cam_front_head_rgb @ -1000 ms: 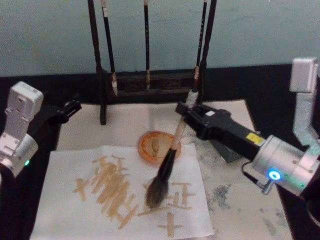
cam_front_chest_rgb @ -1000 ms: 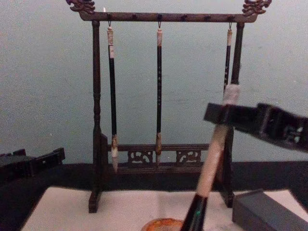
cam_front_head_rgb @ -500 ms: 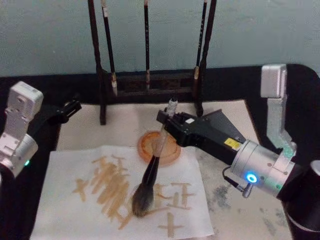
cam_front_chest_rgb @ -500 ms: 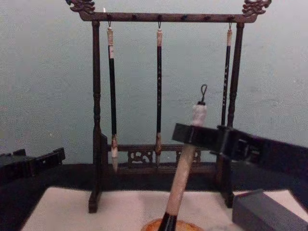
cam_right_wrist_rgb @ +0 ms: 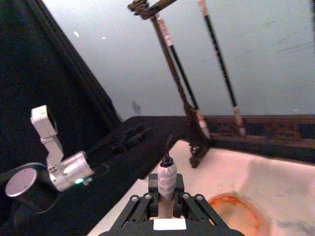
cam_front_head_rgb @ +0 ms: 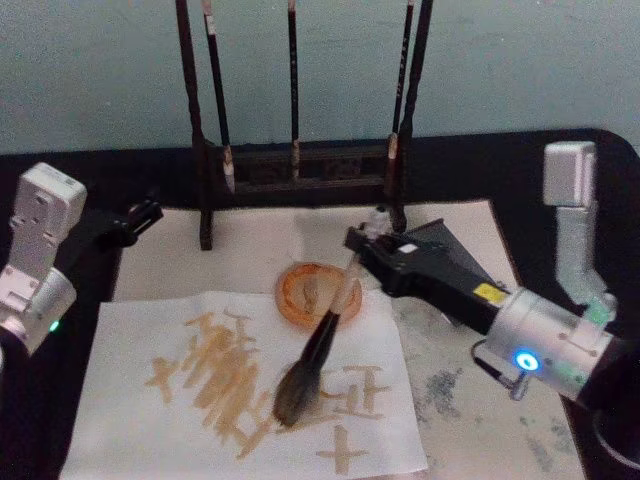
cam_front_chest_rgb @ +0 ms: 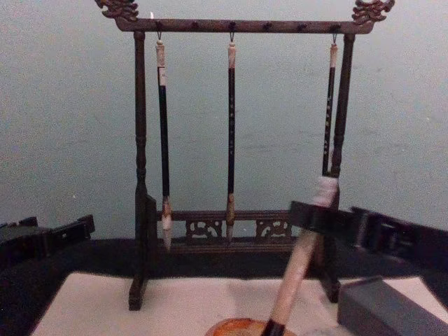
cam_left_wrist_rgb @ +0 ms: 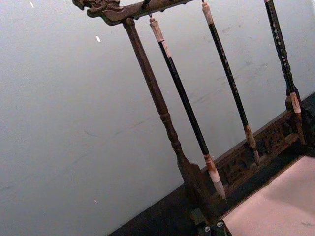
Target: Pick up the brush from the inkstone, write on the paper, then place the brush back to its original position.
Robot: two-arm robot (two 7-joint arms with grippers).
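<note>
Ochre strokes cover the paper (cam_front_head_rgb: 130, 400) at the lower left of the head view, and the brush (cam_front_head_rgb: 322, 345) has its grey-brown bristles down among them, near the sheet's lower middle. Compared with half a second ago, the right gripper (cam_front_head_rgb: 355, 242) has slid to the right, and in the chest view the handle top sits lower and further right, so the brush leans more. Its long axis runs on a diagonal, with the bristles at the lower left and the pale handle rising to the upper right over the orange dish (cam_front_head_rgb: 300, 290). The jaws are clamped on the handle near its top. The right wrist view shows that grip head-on, the wrapped handle end standing up between them. The chest view cuts the bristles off at its lower edge but shows the full rack (cam_front_chest_rgb: 231, 25) behind. The left gripper (cam_front_head_rgb: 140, 214) hangs over the black surface (cam_front_head_rgb: 560, 170) at the left edge.
</note>
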